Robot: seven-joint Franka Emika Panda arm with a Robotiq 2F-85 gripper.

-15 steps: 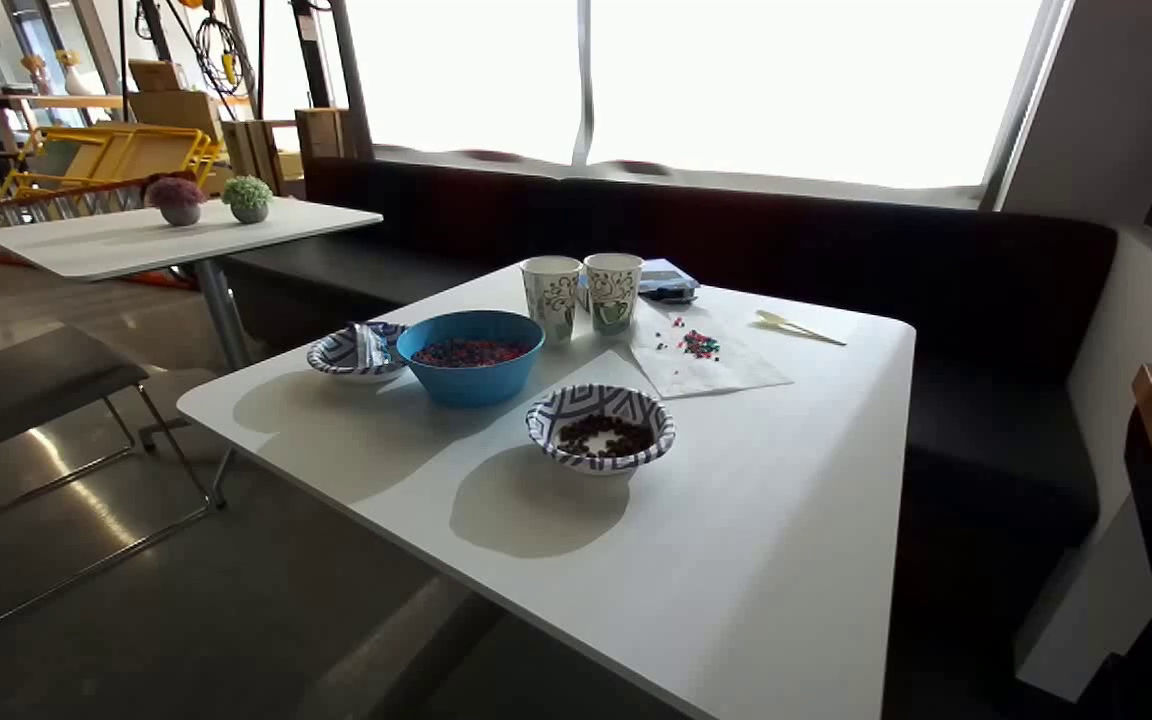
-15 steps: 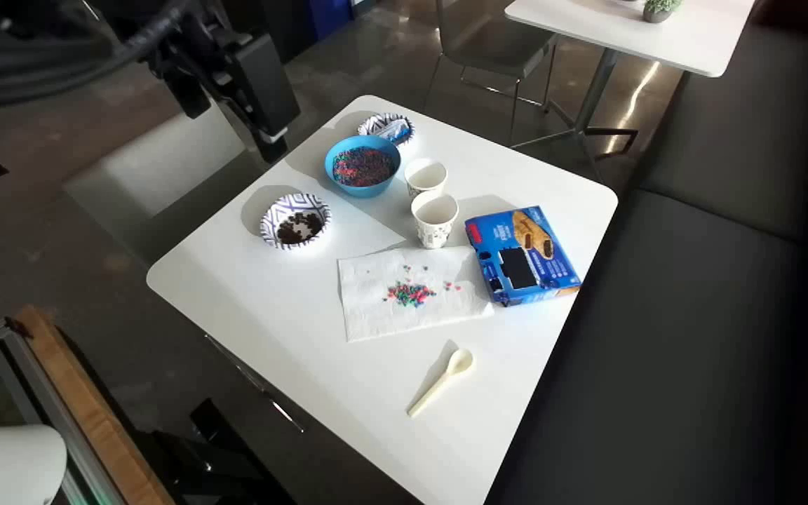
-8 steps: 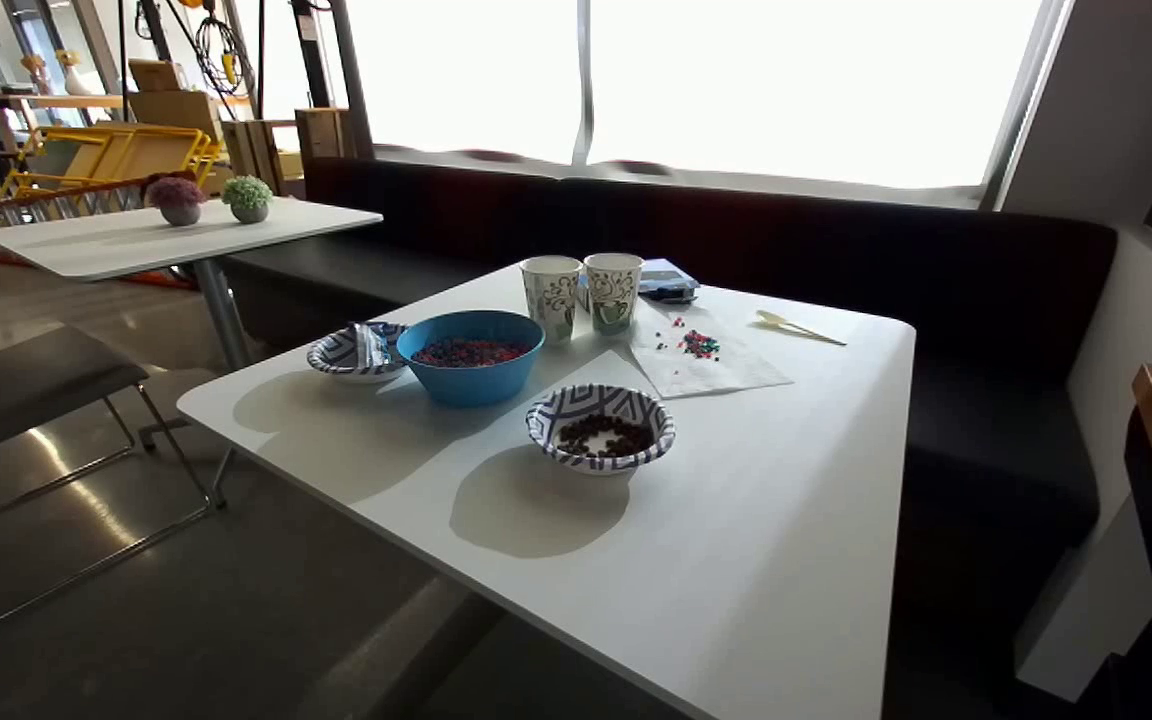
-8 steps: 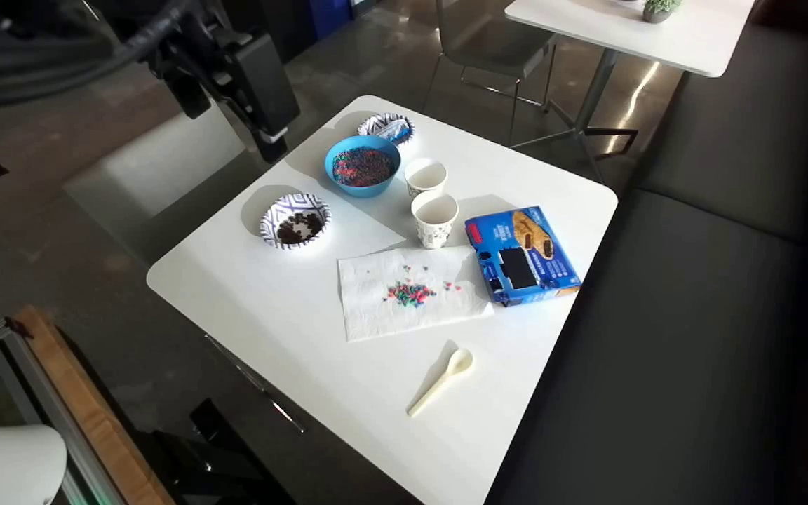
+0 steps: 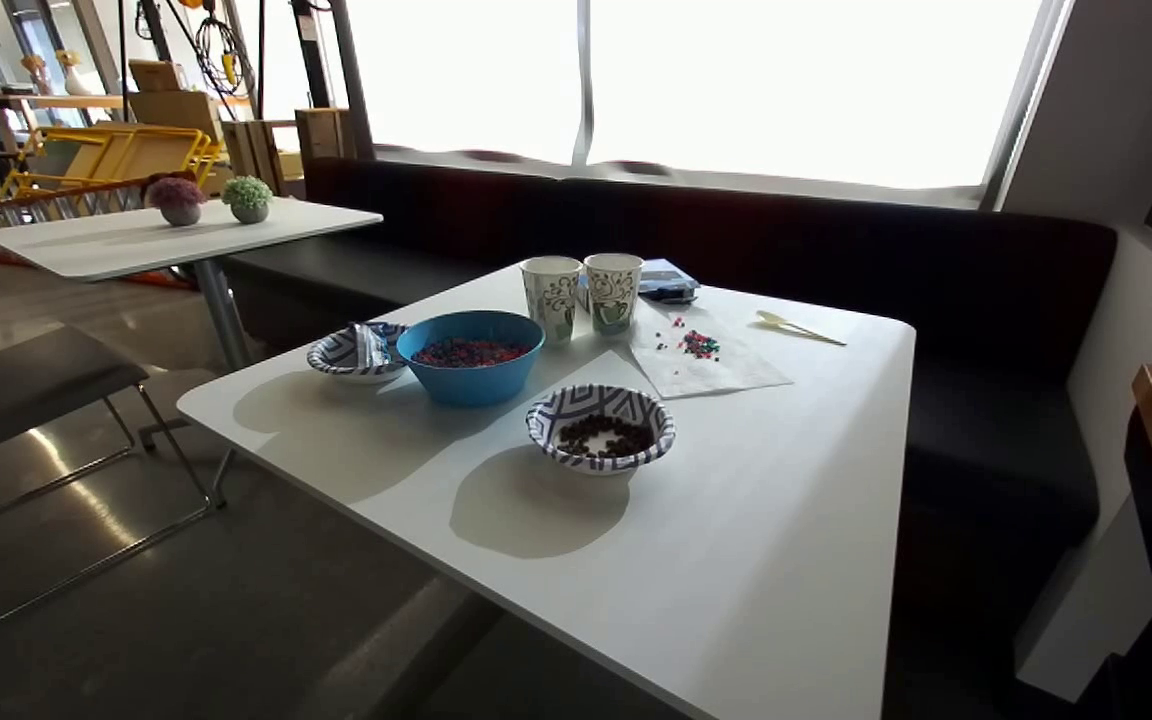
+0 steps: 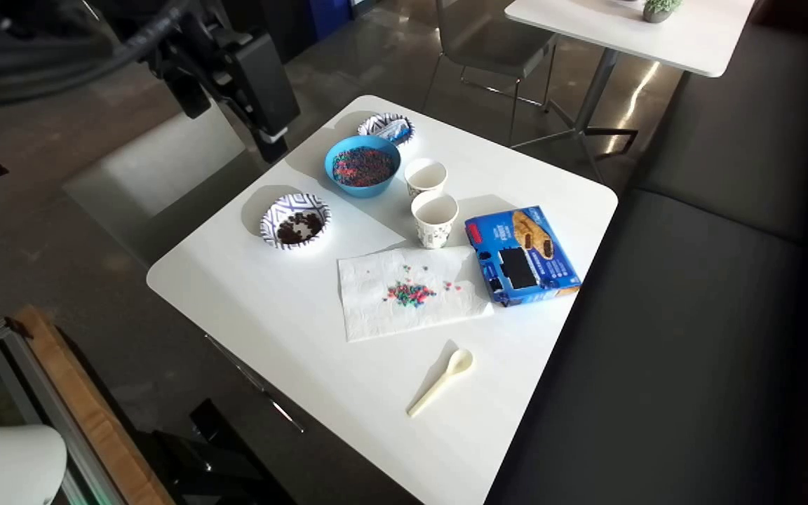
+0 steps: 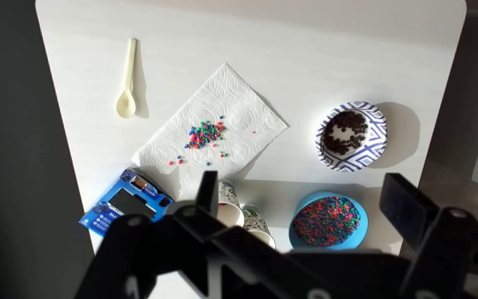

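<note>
1. While the gripper (image 7: 307,200) hangs higher than the table (image 7: 288,54), its fingers (image 7: 209,191) are spread nice and wide. In an exterior view it's at roughly 11 o'clock from the patterned bowl (image 6: 300,203).
2. Blue bowl (image 7: 362,228) is down on the table, showing between the fingers in the wrist view, loaded with coloured bits (image 7: 326,220). Can't tell if it's straight below. Clock stuff in 3–6 is wrist view too.
3. Patterned bowl's just past 12 o'clock from the blue one, with a ring of dark chips (image 7: 349,119) inside.
4. Two upright cups (image 6: 435,224), side by side, about 9 o'clock from the blue bowl, partly blocked by the gripper.
5. Napkin (image 7: 239,108) lies flat at 10 o'clock, with a small pile (image 7: 206,135) plus strays.
6. From the napkin: spoon (image 7: 126,104) at 10, handle pointing to 12; box (image 7: 156,195) just beside it at 8.
7. In an exterior view, another bowl (image 6: 374,125) holds a packet (image 6: 397,130), 1 o'clock from the blue one.
</note>
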